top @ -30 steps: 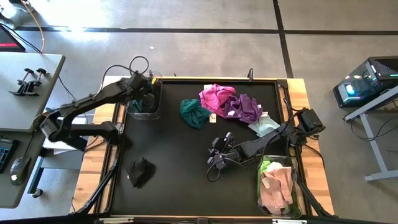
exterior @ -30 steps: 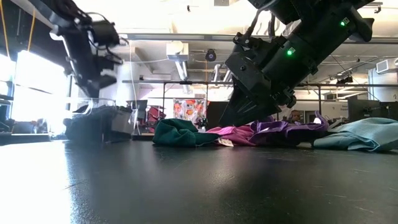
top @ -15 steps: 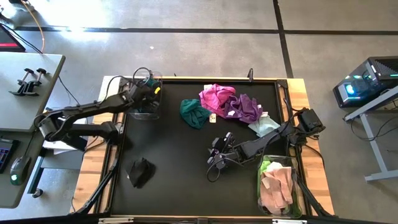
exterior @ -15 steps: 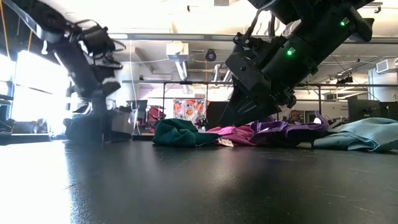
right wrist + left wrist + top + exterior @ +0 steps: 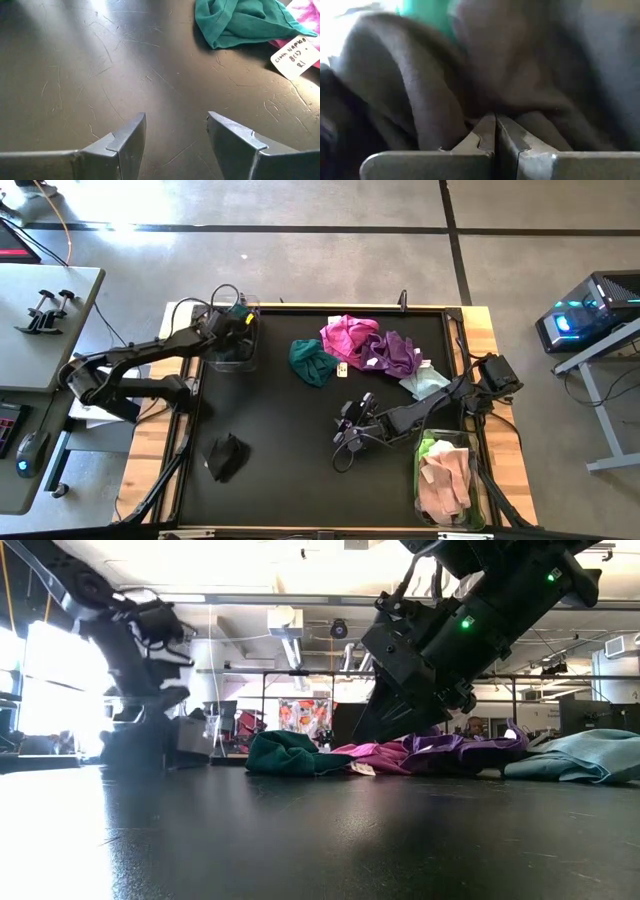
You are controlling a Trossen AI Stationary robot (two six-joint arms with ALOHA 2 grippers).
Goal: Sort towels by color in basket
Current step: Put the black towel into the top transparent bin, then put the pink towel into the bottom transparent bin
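A clear basket [image 5: 232,352] at the table's far left holds dark towels [image 5: 420,90]. My left gripper [image 5: 238,330] reaches down into it, shut, its tips [image 5: 495,120] among the dark cloth. Loose on the table lie a teal towel [image 5: 312,362], a magenta one [image 5: 350,335], a purple one [image 5: 395,355], a mint one [image 5: 425,382] and a black one [image 5: 225,455]. My right gripper [image 5: 175,130] hovers open over bare table near the middle [image 5: 345,435], the teal towel [image 5: 240,22] ahead of it. My left gripper comes at the dark towels slanting down from above, inside the basket. Its shut fingertips [image 5: 487,131] are against a fold of the dark cloth [image 5: 470,107], with nothing between them. The towels lie bunched in the basket.
A second clear basket [image 5: 478,490] at the near right holds a lime green towel [image 5: 432,448] and pink towels [image 5: 445,480]. A white handwritten tag [image 5: 297,52] sticks out by the magenta towel. The middle of the black mat is bare.
My left gripper has gone down into the far-left basket and tipped steeper, staying shut. My right gripper and the loose towels have kept still.
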